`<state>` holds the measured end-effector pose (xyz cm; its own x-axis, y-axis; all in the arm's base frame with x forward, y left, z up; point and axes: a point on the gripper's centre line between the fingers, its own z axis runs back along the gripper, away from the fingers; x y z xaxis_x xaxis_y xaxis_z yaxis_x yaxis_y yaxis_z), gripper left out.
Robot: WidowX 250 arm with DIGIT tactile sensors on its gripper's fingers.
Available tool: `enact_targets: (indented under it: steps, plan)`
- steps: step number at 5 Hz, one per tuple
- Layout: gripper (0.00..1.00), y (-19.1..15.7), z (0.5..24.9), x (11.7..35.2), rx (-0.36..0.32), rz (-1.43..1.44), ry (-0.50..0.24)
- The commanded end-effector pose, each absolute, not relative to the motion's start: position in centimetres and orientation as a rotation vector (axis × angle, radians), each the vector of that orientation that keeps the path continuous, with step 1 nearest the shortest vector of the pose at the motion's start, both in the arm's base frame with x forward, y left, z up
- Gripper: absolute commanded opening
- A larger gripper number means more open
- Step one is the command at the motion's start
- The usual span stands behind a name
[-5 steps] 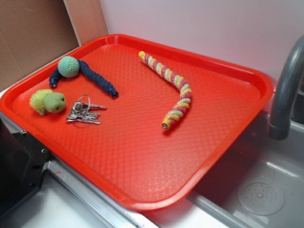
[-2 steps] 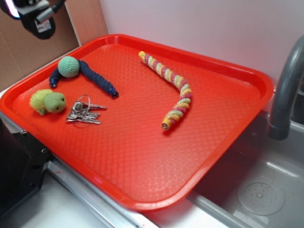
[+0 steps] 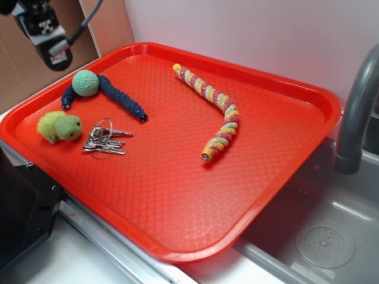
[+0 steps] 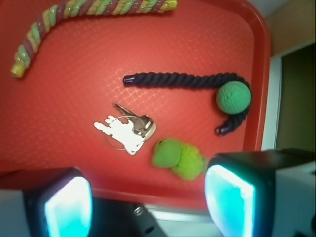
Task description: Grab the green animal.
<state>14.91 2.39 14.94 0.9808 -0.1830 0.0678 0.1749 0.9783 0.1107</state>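
Exterior: one red tray (image 3: 284, 171) holds four items: one green animal (image 3: 59, 126) at its left edge, one key bunch (image 3: 105, 141) just beside it, one ball toy (image 3: 86, 83), one striped snake (image 3: 216, 109). Gripper (image 3: 48, 42) hangs upper left, apart from all.

Wrist: fingers (image 4: 66, 207) spread wide, holding nothing; animal (image 4: 178, 158) lies between them.

One tray (image 3: 308, 89); three plush toys (one green animal (image 3: 59, 126)); one key bunch (image 3: 104, 141).

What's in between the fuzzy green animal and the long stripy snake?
The bunch of keys sits right beside the green animal; from there to the striped snake is bare red tray. The exterior view shows it.
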Motion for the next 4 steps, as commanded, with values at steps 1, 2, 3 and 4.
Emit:
enact_targets:
  steps: [1,2,3,4]
  plan:
    - [1.0,4.7,11.3,15.7,0.08,-0.472,-0.161]
    - [1.0,5.2,9.8,15.6,0.055,-0.664,-0.175]
    - [1.0,5.7,8.3,15.3,0.028,-0.814,-0.184]
    - [1.0,6.9,6.6,15.5,0.028,-0.89,-0.179]
